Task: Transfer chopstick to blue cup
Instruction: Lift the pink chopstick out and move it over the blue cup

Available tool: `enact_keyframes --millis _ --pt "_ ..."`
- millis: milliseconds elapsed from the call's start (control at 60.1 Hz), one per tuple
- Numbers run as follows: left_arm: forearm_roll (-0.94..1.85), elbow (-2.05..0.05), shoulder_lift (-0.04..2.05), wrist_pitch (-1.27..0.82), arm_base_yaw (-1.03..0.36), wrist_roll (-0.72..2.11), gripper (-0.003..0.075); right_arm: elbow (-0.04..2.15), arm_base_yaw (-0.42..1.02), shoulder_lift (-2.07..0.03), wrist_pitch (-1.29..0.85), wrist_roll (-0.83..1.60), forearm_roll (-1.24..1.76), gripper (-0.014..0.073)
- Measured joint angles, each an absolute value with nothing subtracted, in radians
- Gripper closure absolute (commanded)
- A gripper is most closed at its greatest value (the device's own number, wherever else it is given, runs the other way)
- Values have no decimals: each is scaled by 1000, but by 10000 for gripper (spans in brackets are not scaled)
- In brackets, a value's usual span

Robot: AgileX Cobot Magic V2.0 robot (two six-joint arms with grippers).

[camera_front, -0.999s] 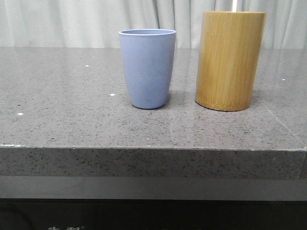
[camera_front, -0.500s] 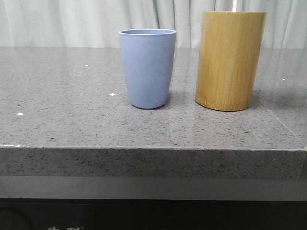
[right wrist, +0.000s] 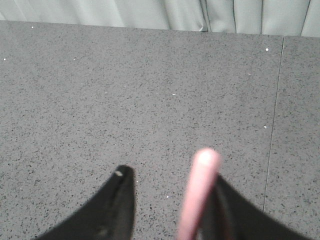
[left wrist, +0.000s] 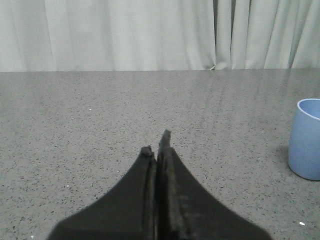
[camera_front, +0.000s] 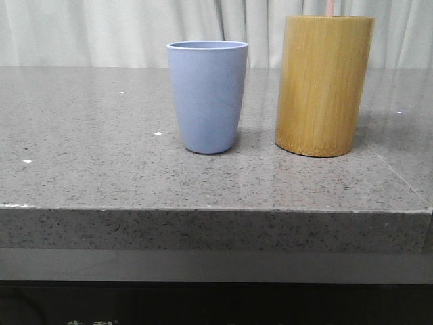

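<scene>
Apparently a chopstick (right wrist: 201, 192) stands between the right hand's (right wrist: 170, 200) wide-open fingers, touching only one, its tip just showing above the bamboo holder (camera_front: 323, 84) beside the blue cup (camera_front: 207, 95) on the desk (camera_front: 101, 162). Ungripped, it could slip. The left hand (left wrist: 156, 145) is closed, empty.

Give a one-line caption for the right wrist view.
Right gripper open over the grey table, a pink chopstick resting against one finger.

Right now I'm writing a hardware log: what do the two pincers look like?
Both are matte black. The left pincer has two broad fingers tapering to narrow, slightly worn tips. The right pincer has similar dark, curved, tapering fingers. No cables or markings show.
</scene>
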State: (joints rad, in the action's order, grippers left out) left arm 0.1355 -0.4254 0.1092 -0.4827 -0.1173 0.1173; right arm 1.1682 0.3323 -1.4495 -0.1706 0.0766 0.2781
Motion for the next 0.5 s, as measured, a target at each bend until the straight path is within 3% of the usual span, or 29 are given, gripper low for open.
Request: enact_keyframes --millis 100,200,500 --pt "136 -425 109 -483 -117 117 739 1168 332 -1450 -171 77 280 578" --pt "136 -425 109 -483 -117 117 739 1168 332 -1450 -169 77 280 637" --pt "136 -425 109 -483 -117 117 739 1168 332 -1359 -104 77 280 656"
